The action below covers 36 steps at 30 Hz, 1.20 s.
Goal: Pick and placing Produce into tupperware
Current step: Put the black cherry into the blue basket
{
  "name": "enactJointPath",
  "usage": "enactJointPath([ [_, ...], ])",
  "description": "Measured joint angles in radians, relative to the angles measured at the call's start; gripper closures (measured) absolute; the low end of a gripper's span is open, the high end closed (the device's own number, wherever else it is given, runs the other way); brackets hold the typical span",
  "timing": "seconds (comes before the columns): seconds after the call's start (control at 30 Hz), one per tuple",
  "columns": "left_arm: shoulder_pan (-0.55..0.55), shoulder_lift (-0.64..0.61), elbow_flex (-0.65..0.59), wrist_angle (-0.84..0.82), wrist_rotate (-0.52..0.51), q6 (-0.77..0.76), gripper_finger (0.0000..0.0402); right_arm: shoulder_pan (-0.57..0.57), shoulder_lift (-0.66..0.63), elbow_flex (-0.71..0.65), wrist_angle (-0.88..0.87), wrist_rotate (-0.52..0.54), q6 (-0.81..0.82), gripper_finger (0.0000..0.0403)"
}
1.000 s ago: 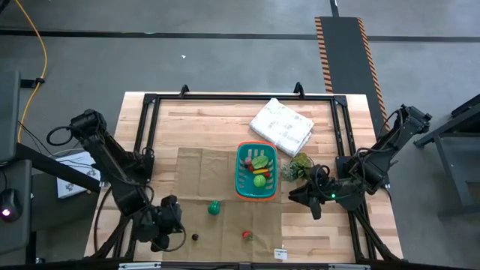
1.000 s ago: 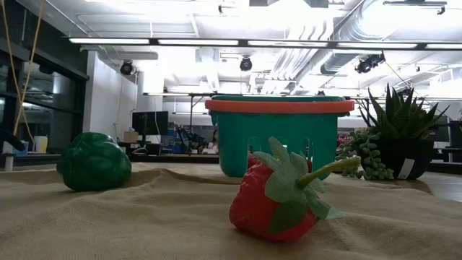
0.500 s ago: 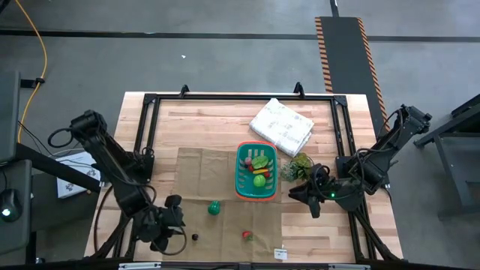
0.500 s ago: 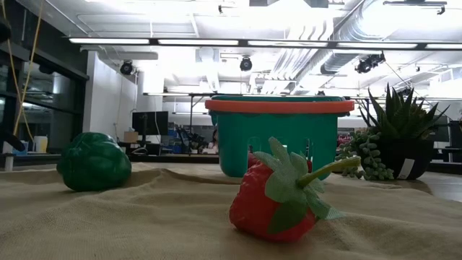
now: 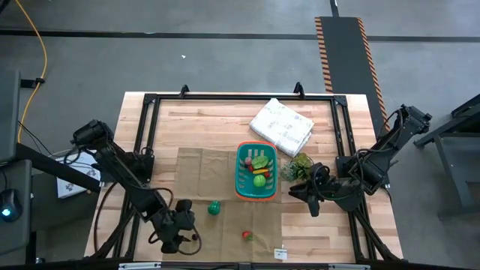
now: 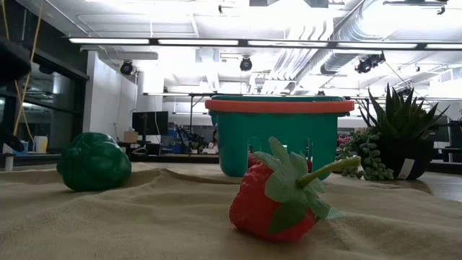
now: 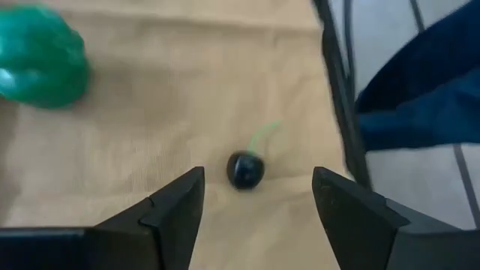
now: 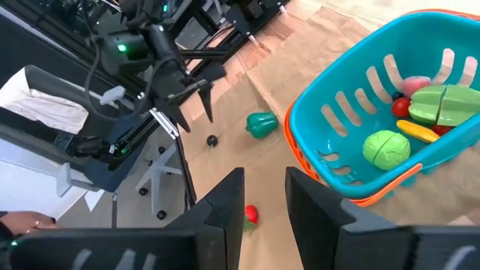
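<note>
The teal tupperware basket [image 5: 256, 172] stands on the tan cloth and holds several produce pieces, among them a round green one [image 8: 385, 147]. On the cloth lie a green pepper [image 5: 214, 208], a red strawberry [image 6: 278, 195] and a small dark cherry [image 7: 245, 170] with a green stem. My left gripper [image 7: 255, 196] hovers open just above the cherry, one finger on either side of it and touching nothing. My right gripper [image 5: 300, 197] waits open to the right of the basket, with nothing between its fingers.
A white rumpled cloth bundle [image 5: 281, 124] lies behind the basket, and a spiky potted plant [image 5: 300, 166] stands at the basket's right. A black frame [image 5: 146, 135] runs around the wooden table. The tan cloth [image 5: 202, 176] has bare room left of the basket.
My left gripper has moved toward the table's right and near edges, closing in on the dark cherry. The produce and the basket have stayed put.
</note>
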Motion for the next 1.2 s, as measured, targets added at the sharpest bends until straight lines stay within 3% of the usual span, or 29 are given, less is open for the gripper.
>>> enactJointPath([
  [0.4, 0.008, 0.065, 0.0, 0.023, 0.049, 0.031, 0.0161, 0.0, 0.0, 0.0, -0.007, 0.0, 0.0, 0.0314],
  [0.87, 0.008, 0.065, 0.0, 0.148, 0.062, -0.084, 0.0165, 0.0, 0.0, 0.0, -0.027, 0.007, 0.027, 0.0314],
  [1.2, 0.008, 0.064, 0.0, 0.107, 0.046, 0.077, 0.0188, 0.0, 0.0, 0.0, -0.036, 0.008, 0.049, 0.0314],
])
